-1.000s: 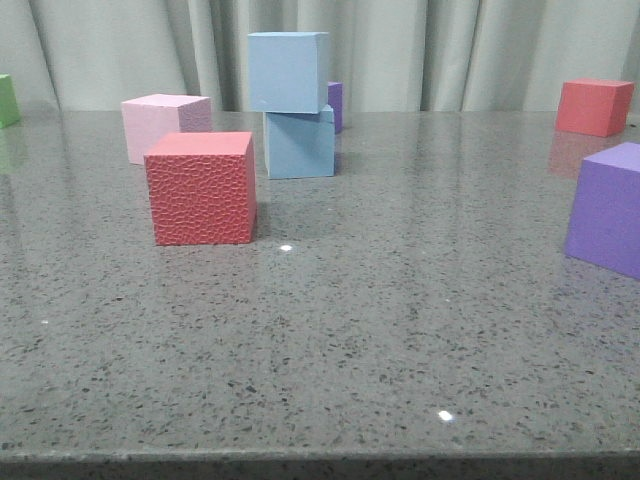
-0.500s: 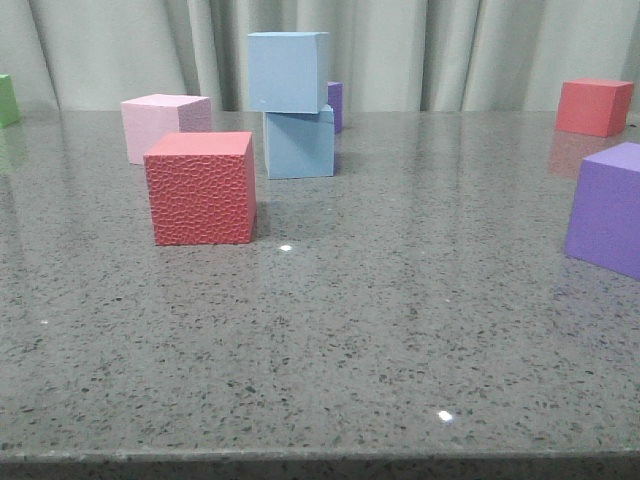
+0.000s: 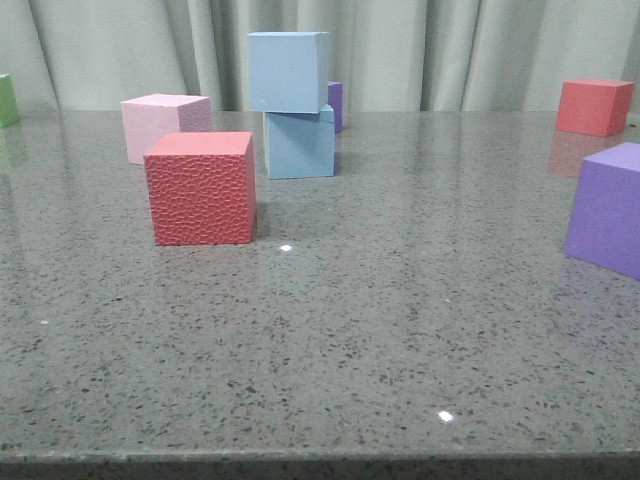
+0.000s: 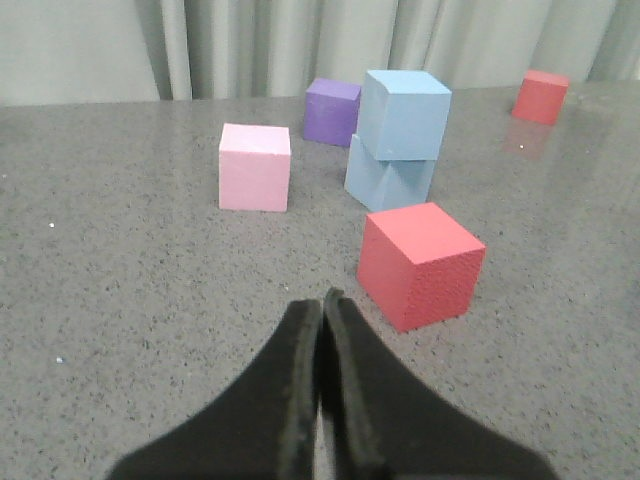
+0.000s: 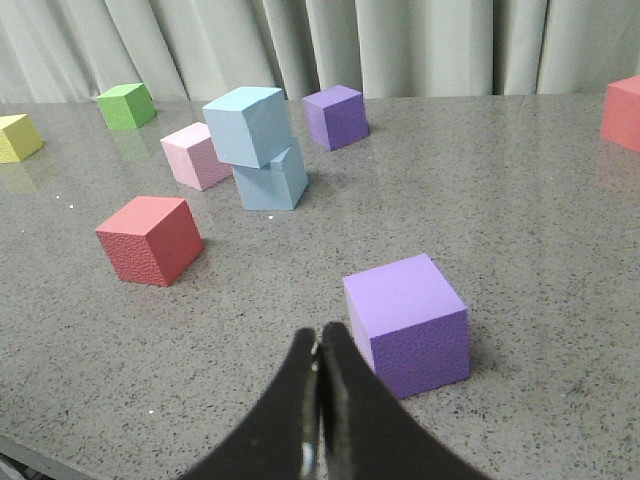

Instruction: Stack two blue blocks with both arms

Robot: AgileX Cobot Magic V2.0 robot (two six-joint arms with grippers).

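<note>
Two pale blue blocks stand stacked at the back middle of the table. The upper blue block sits a little askew on the lower blue block. The stack also shows in the left wrist view and in the right wrist view. My left gripper is shut and empty, well short of the stack, near a red cube. My right gripper is shut and empty, beside a purple cube. Neither gripper shows in the front view.
A textured red cube stands in front of the stack and a pale pink cube to its left. A purple cube is at the right, another purple cube behind the stack, a red cube far right, a green cube and a yellow cube far left.
</note>
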